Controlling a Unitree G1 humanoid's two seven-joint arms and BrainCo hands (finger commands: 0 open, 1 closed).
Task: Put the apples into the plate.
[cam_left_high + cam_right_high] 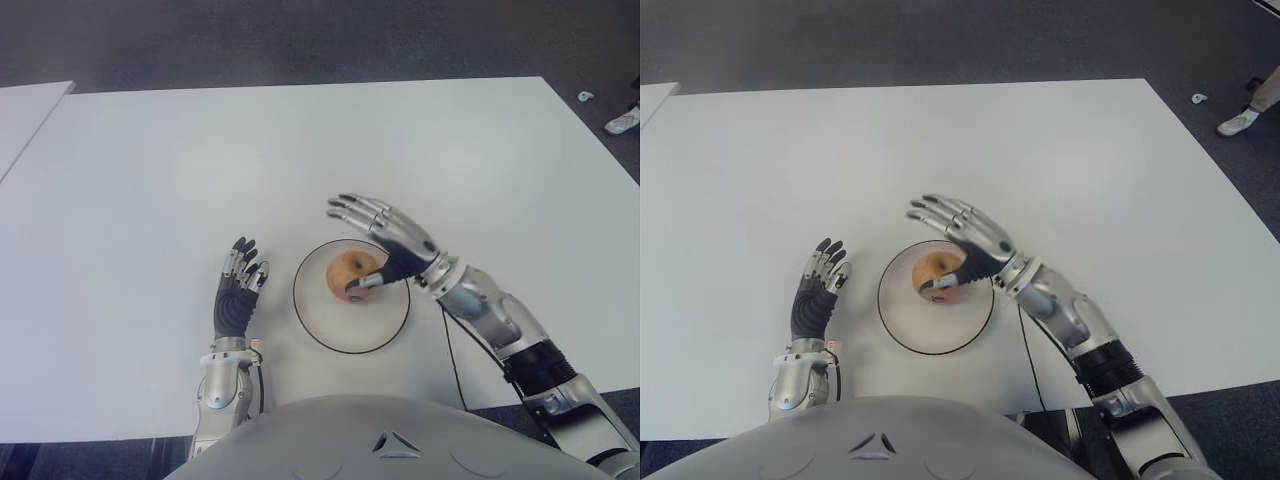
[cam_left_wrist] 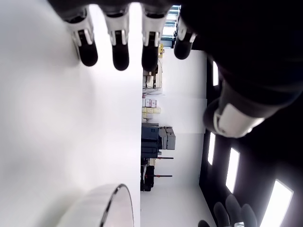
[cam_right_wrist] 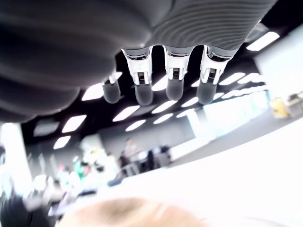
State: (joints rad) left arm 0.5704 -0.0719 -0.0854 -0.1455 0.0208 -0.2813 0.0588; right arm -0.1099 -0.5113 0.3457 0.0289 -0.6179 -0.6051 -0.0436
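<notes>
Readable text: none in any view.
Tabletop (image 1: 150,200): plain white, no markings.
Plate (image 1: 318,322): no print or label.
Background shelves in the left wrist view: too blurred to read.

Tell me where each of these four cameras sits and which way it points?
Left eye: on the head, looking down at the white table; both hands and torso show.
Right eye: beside it, same scene.
Left wrist: on the left arm, past the open left hand.
Right wrist: on the right arm, under the open right hand.
Shared: the round yellow-red apple in the black-rimmed white plate.
</notes>
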